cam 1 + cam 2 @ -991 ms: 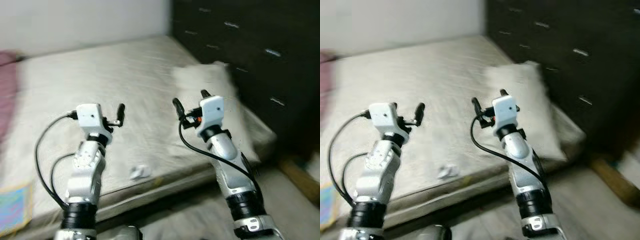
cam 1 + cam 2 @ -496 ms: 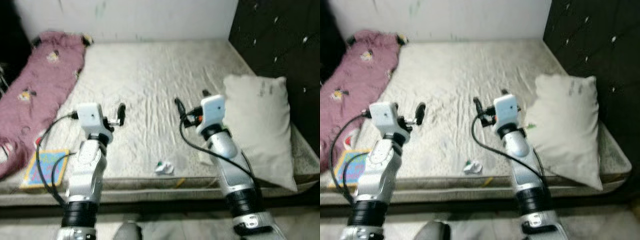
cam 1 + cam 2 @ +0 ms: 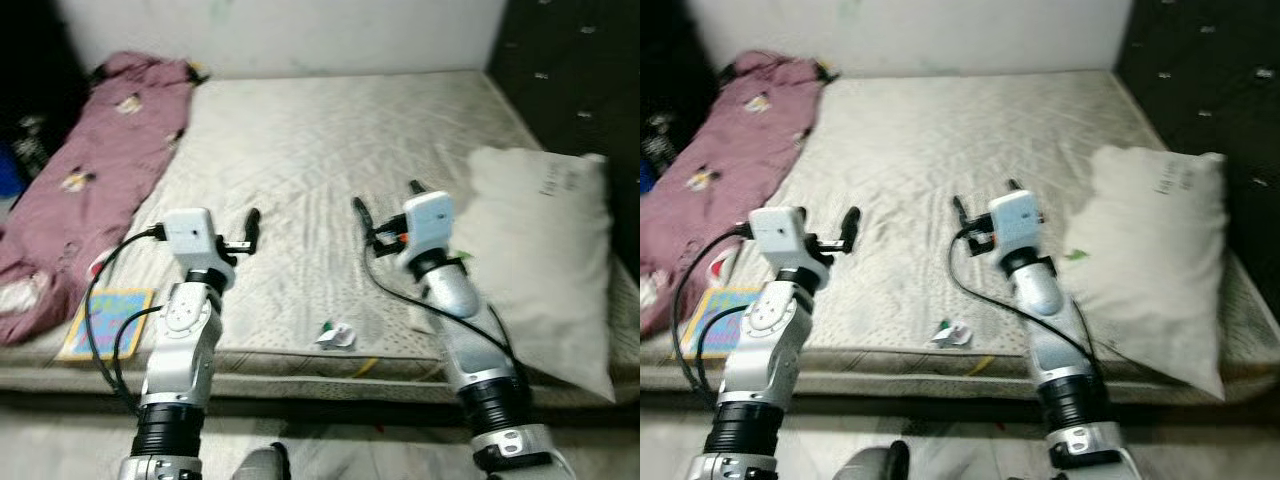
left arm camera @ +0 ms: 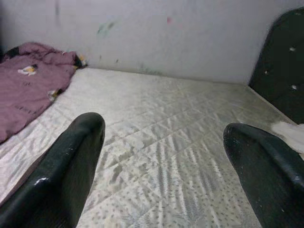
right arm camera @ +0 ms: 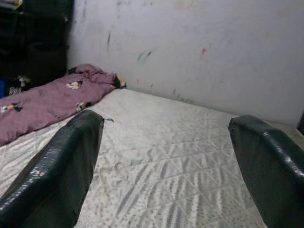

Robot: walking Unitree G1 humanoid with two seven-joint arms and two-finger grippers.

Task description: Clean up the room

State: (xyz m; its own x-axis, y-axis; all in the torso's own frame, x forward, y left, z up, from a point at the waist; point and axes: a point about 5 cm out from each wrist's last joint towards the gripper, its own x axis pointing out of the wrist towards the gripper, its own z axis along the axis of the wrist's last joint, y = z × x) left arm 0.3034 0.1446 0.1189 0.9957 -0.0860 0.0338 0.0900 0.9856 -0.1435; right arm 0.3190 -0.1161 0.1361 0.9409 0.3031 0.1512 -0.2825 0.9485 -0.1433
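Bare mattress [image 3: 320, 150] takes up most of the room from where I'm standing, quilted, greyish-white, pushed up against a scuffed pale wall [image 4: 156, 33]. Dark tufted headboard [image 3: 570, 70] runs along the robot's right side. Big off-white pillow [image 3: 545, 260] lies flat on that right edge of the mattress, just beside the right arm. Over on the far left there's a pink blanket [image 3: 95, 170] with little cartoon prints, rumpled in a long heap along the mattress edge. Near its lower end a colourful flat book [image 3: 108, 322] lies close to the front edge, touching the mattress surface.

Both arms are held up over the front part of the bed. Left gripper [image 4: 166, 156] has its two black fingers spread wide with nothing between them, just mattress showing through the gap. Right gripper [image 5: 166, 152] is the same, fingers wide apart and holding nothing.

Smallest thing: a crumpled white wrapper [image 3: 336, 336] with a bit of green on it, lying on the mattress near the front edge, between the two arms and touched by neither.
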